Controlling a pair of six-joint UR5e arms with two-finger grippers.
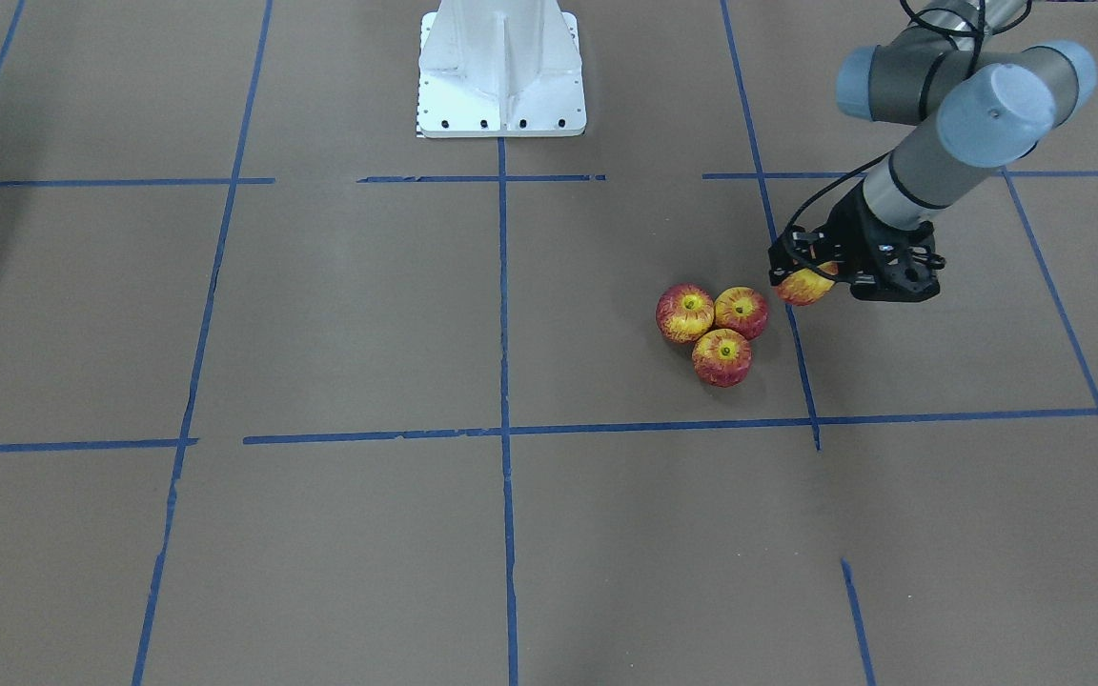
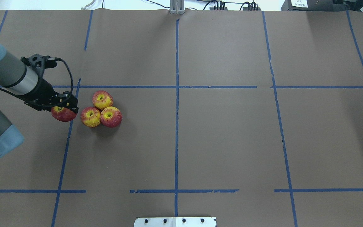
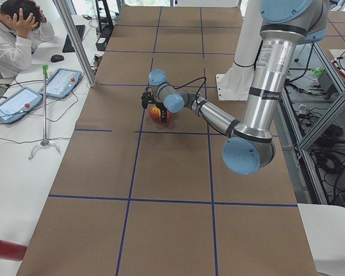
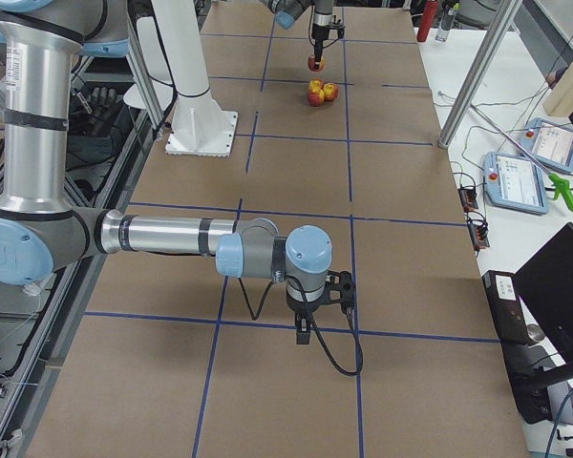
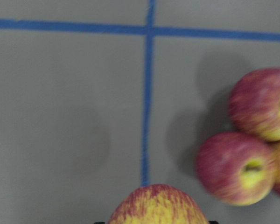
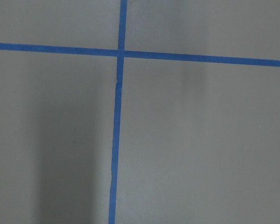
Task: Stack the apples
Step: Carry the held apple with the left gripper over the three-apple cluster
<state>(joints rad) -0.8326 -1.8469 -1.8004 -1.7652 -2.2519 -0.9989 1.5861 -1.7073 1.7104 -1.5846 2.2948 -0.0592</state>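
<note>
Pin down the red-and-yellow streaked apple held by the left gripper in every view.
Front-facing: held red-and-yellow apple, right of centre.
Overhead: left side.
Exterior left: upper middle.
Exterior right: top, far end.
Left wrist: bottom edge.
Right wrist: not in it.
Landmark: the three-apple cluster beside it.

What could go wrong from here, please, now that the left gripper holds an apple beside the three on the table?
1. The cluster of three apples only leans together on flat paper. Pressing the held apple onto it could spread them apart.
2. The left gripper sits beside the cluster. A low sideways move could knock the nearest apple away.
3. Released off-centre, the held apple may roll off.
</note>
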